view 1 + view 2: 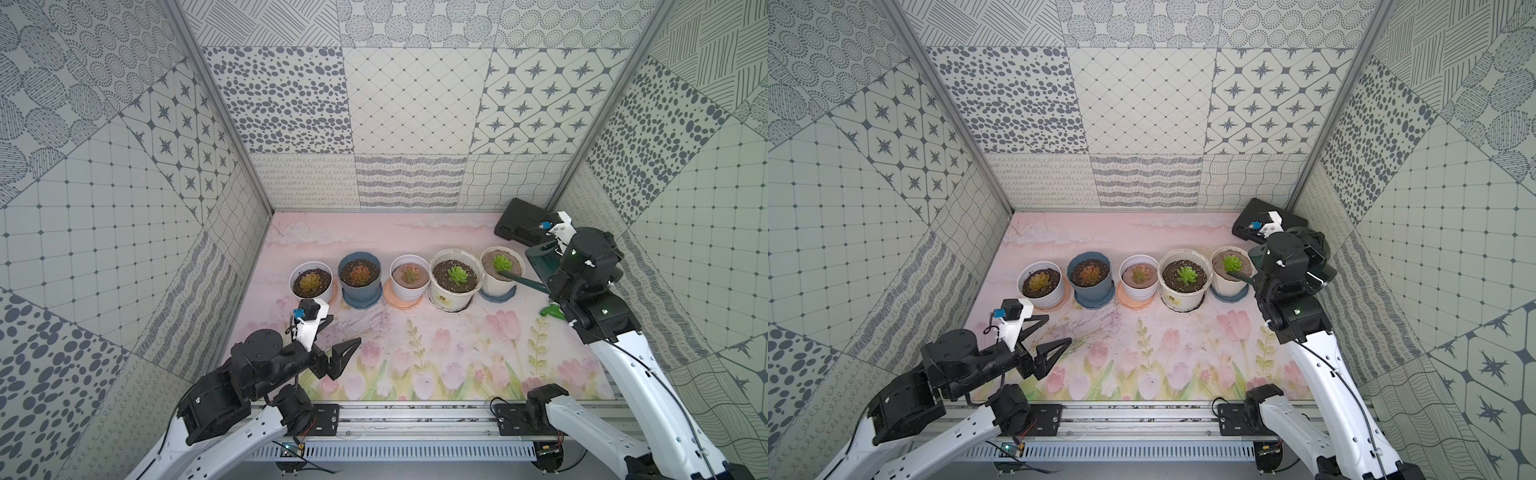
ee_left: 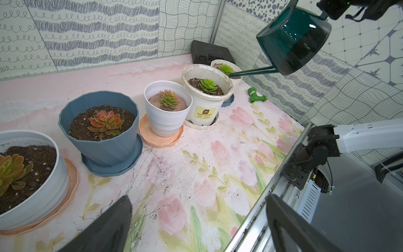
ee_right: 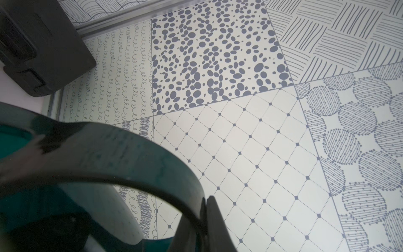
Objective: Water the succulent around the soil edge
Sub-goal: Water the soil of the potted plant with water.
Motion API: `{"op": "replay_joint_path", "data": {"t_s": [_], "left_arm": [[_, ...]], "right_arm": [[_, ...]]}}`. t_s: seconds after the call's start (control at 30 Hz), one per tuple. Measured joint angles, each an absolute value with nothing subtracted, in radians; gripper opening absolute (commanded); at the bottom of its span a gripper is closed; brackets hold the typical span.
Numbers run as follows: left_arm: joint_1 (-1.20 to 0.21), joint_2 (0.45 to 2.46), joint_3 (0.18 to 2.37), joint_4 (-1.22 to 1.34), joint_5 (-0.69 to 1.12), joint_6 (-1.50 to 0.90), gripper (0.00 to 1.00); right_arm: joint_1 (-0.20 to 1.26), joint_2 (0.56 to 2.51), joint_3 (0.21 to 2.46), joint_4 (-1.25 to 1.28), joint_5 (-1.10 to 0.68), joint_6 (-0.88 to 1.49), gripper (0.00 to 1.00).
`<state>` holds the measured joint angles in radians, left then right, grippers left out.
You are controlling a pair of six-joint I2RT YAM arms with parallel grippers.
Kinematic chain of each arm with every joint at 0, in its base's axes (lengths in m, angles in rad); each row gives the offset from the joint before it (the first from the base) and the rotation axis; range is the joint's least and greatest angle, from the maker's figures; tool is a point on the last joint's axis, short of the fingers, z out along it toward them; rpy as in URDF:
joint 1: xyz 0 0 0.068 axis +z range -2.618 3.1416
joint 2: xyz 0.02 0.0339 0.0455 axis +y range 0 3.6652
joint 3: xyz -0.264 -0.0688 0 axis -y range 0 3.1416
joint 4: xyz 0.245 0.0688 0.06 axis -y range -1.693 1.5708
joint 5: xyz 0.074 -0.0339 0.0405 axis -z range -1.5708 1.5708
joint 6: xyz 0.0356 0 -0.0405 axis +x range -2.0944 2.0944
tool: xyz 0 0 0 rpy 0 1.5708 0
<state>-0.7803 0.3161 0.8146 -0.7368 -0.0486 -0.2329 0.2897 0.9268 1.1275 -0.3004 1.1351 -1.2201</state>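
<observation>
The succulent (image 1: 501, 262) (image 1: 1232, 262) (image 2: 225, 68) is a small bright green rosette in tan soil, in the white fluted pot (image 1: 496, 286) at the right end of the pot row. My right gripper (image 3: 205, 199) is shut on the handle (image 3: 130, 152) of a dark green watering can (image 1: 542, 254) (image 2: 294, 41). The can is tilted, and its spout (image 1: 524, 281) (image 2: 253, 71) reaches over the pot's lip, with the tip at the soil edge (image 1: 510, 272) beside the rosette. No water stream shows. My left gripper (image 1: 345, 330) (image 1: 1059, 329) (image 2: 198, 198) hovers open and holds nothing near the front left.
Left of the succulent stand a cream pot (image 1: 455, 291), a white pot with a pinkish rosette (image 1: 409, 286), a blue pot (image 1: 359, 286) and another white pot (image 1: 311, 286). A black box (image 1: 517, 220) sits in the back right corner. A green nozzle piece (image 2: 256, 96) lies near the right wall.
</observation>
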Motion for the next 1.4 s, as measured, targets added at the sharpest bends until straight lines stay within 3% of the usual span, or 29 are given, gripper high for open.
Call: {"op": "replay_joint_path", "data": {"t_s": [0.73,1.07,1.4], "left_arm": [[-0.763,0.319,0.814,-0.737,-0.049,-0.233,0.99],[-0.757,0.332,0.814,-0.737,-0.056,-0.233,0.99],[-0.757,0.368,0.814,-0.737,-0.064,-0.233,0.99]], "right_arm": [[0.315,1.110,1.223,-0.206,1.137,-1.207,0.00],[0.325,1.040,1.236,-0.205,1.155,-1.159,0.00],[0.465,0.987,1.230,-0.225,1.192,-1.089,0.00]]}}
